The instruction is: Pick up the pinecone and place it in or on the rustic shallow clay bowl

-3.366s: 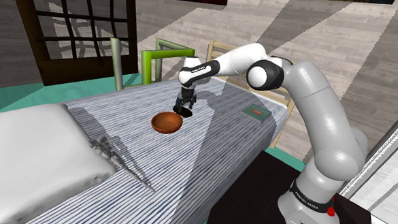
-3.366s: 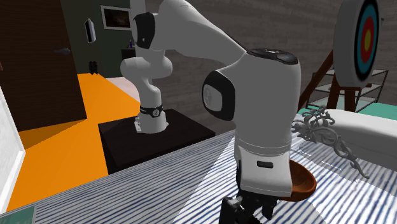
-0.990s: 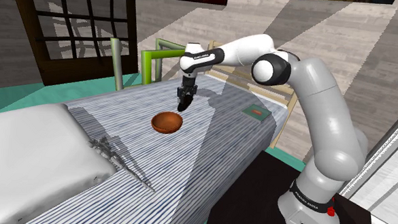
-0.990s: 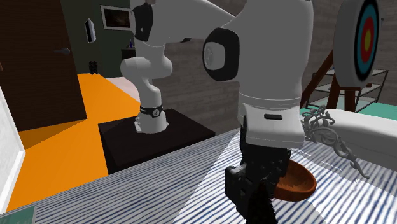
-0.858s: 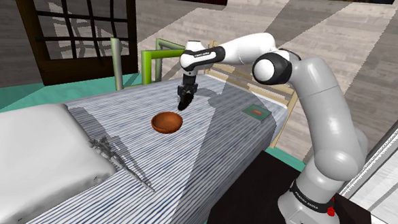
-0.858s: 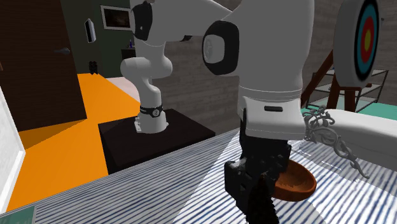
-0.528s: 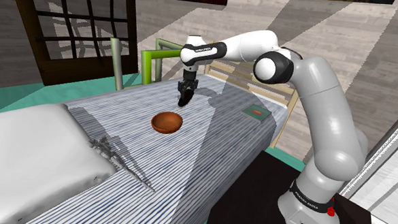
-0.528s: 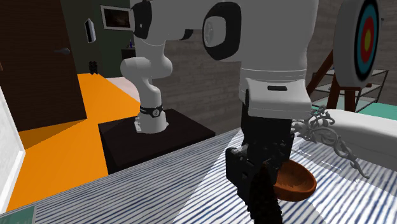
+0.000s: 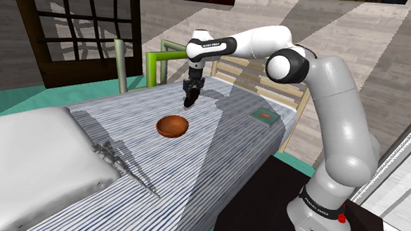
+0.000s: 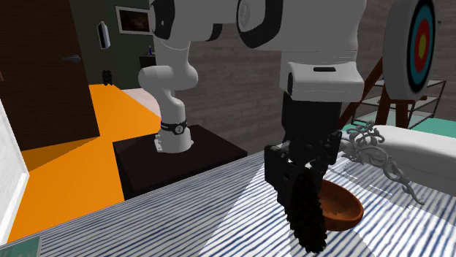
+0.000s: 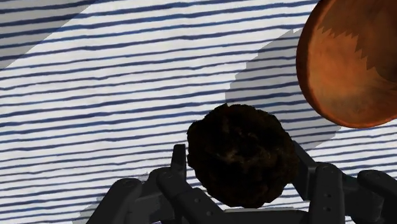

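Observation:
My black gripper (image 9: 191, 97) is shut on a dark, nearly black pinecone (image 10: 307, 212), which hangs down from the fingers above the striped bedcover. In the wrist view the pinecone (image 11: 242, 154) sits clasped between the two fingers (image 11: 317, 184). The reddish-brown clay bowl (image 9: 172, 125) rests on the bedcover, a little toward the shoulder view's lower left of the gripper. From the second exterior view the bowl (image 10: 342, 208) lies just behind the hanging pinecone. The bowl (image 11: 350, 60) has nothing inside it.
A blue-and-white striped bedcover (image 9: 217, 143) spans the bed. A white pillow (image 9: 34, 154) and a grey ornate metal piece (image 9: 115, 157) lie at the shoulder view's left. A green book (image 9: 265, 117) sits near the bed's right edge. Green chair frames (image 9: 157, 64) stand behind.
The gripper has risen from the bedcover with the pinecone held in it, and the arm has lifted higher. The bowl has not moved.

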